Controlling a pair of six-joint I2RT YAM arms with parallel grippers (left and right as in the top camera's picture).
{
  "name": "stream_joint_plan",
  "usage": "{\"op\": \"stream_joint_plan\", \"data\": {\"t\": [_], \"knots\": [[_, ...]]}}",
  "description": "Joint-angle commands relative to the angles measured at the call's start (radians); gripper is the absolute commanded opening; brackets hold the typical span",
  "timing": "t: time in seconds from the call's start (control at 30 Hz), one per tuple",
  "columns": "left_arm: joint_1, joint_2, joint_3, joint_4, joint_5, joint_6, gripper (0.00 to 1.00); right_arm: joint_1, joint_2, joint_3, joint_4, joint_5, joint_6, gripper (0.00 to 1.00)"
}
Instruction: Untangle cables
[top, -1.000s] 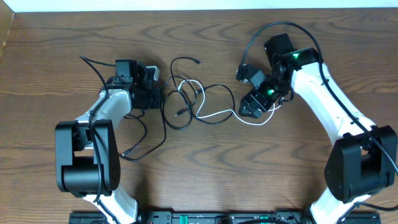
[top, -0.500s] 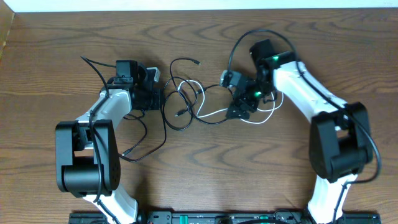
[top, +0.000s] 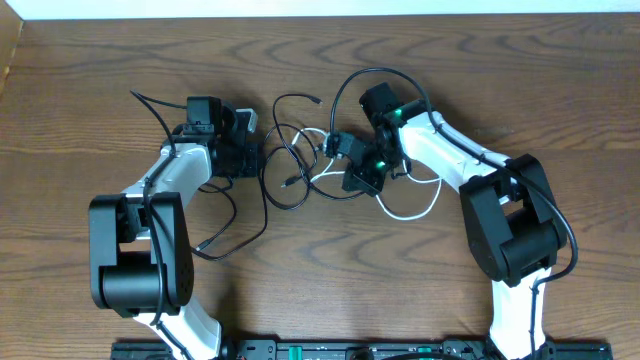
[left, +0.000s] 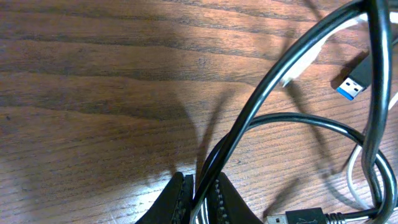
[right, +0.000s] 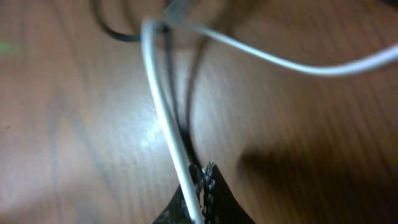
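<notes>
The cables lie tangled mid-table: a thin black cable (top: 296, 96) in loops and a white cable (top: 405, 214) trailing right. My left gripper (top: 257, 155) is shut on a strand of the black cable (left: 261, 93) at the tangle's left side, with a blue-tipped plug (left: 351, 85) lying just beyond it. My right gripper (top: 348, 185) sits at the tangle's right side with its jaws shut. The white cable (right: 163, 106) runs past the left finger in the blurred right wrist view. I cannot tell whether it is pinched.
A thicker black arm wire (top: 232, 232) runs up over the left arm. The table's far edge (top: 320, 16) runs along the top, and its left edge (top: 8, 70) slants at the far left. A second plug (left: 298, 218) lies by my left fingers.
The right arm swung left from the table's right side to the tangle, and its jaws went from open to shut. The white cable's right loop shifted down. The left arm stayed still.
</notes>
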Motion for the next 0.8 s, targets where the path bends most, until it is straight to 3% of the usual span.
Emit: {"op": "stream_joint_plan", "data": {"t": [0.0, 0.43, 0.77], "knots": [[-0.002, -0.024, -0.013, -0.003, 0.017, -0.008, 0.13, -0.001, -0.018, 0.044, -0.023, 0.148, 0.161, 0.01], [-0.002, -0.024, -0.013, -0.003, 0.017, -0.008, 0.14, -0.055, -0.238, 0.288, -0.294, 0.365, 0.37, 0.01], [-0.002, -0.024, -0.013, -0.014, 0.017, -0.008, 0.14, -0.263, -0.401, 0.338, -0.392, 0.509, 0.565, 0.01]]}}
